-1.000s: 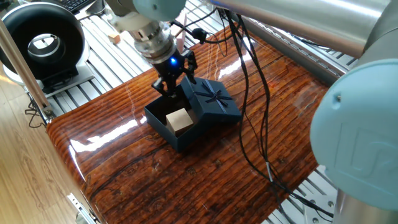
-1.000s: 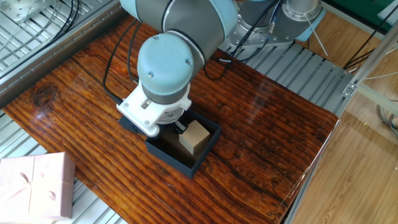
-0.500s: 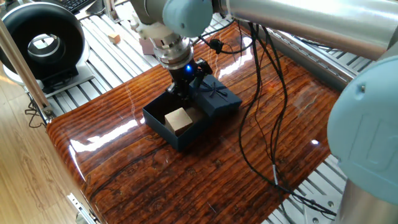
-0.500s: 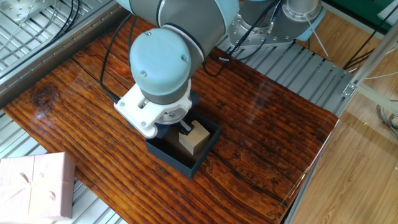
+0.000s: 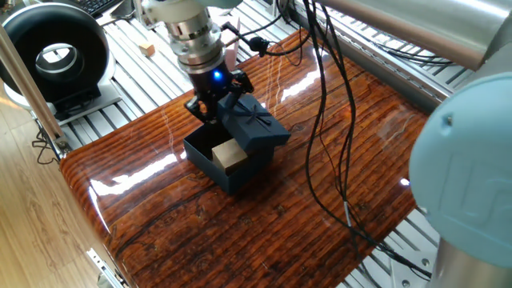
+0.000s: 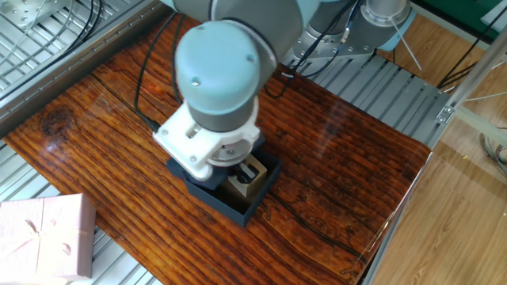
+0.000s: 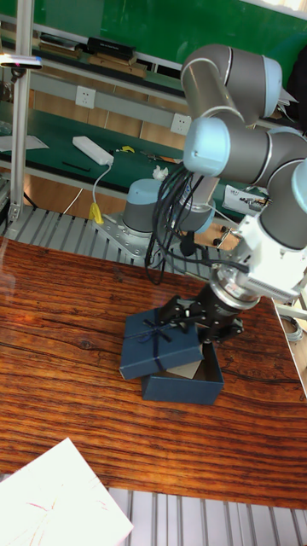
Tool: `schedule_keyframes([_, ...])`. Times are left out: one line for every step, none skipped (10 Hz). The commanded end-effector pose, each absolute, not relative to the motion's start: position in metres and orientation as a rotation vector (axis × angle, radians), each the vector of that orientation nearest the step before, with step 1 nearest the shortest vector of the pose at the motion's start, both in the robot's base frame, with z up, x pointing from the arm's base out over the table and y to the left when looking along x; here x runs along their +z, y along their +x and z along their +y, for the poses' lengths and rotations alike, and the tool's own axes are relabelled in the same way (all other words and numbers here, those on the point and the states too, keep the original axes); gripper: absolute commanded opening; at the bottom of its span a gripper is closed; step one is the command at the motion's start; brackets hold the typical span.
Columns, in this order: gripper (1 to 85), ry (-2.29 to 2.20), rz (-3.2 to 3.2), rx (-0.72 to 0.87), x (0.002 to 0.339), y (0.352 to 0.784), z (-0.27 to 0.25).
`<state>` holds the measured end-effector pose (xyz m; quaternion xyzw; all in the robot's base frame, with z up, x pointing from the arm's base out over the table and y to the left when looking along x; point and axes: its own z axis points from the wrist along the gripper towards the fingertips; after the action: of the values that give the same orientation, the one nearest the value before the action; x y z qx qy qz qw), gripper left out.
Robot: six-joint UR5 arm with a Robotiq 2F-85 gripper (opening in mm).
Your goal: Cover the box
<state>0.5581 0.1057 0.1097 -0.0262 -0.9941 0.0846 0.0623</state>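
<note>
The box is a navy square base standing open on the wooden table, with a tan block inside it. The navy lid with a bow on top hangs tilted over the box's far half and hides that side. My gripper is shut on the lid's far edge. In the tall fixed view the lid overlaps the upper left of the box, with the gripper at the lid's right end. In the other fixed view the wrist hides the lid; only the box's near and right walls and the block show.
A pale pink box lies off the table's corner on the metal frame. A black round device stands beyond the table's left end. Black cables hang across the table to the right of the box.
The gripper has lifted the lid higher and carried it left, and it still overlaps the box's opening. The box and block have stayed put.
</note>
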Motion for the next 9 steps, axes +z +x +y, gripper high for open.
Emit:
schedule_keyframes([38.3, -0.044, -3.058, 0.247, 0.113, 0.566, 0.123])
schedule_keyframes([38.3, -0.033, -3.073, 0.252, 0.112, 0.568, 0.125])
schedule_keyframes([38.3, -0.018, -3.083, 0.269, 0.111, 0.570, 0.125])
schedule_keyframes([38.3, -0.005, -3.092, 0.281, 0.109, 0.571, 0.126])
schedule_keyframes([38.3, -0.002, -3.093, 0.298, 0.110, 0.571, 0.126])
schedule_keyframes([38.3, 0.008, -3.095, 0.305, 0.111, 0.571, 0.125])
schedule_keyframes([38.3, 0.016, -3.103, 0.313, 0.111, 0.573, 0.124])
schedule_keyframes([38.3, -0.001, -3.114, 0.274, 0.109, 0.573, 0.132])
schedule_keyframes([38.3, -0.046, -3.125, 0.212, 0.107, 0.574, 0.143])
